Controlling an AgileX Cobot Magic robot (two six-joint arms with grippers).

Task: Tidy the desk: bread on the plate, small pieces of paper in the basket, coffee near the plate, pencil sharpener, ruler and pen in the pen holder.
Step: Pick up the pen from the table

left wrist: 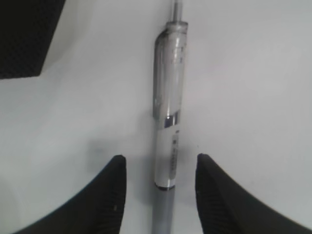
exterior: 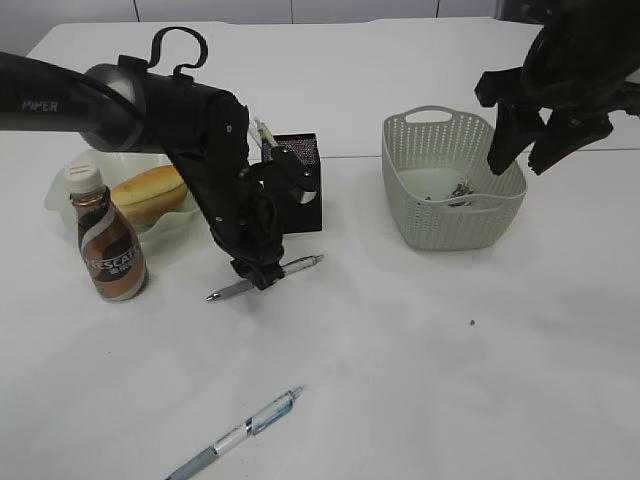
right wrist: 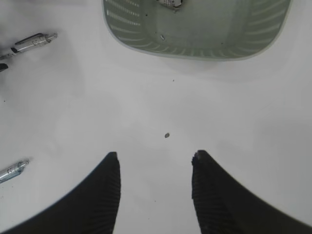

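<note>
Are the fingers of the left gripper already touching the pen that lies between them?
Apart. In the left wrist view, bare table shows between the pen and each of the fingers of the left gripper.

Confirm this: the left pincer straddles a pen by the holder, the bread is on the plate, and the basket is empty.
Wrong on the basket: the exterior view shows small scraps lying in it. The rest holds: the left pincer stands open around the pen by the holder, and the bread is on the plate.
</note>
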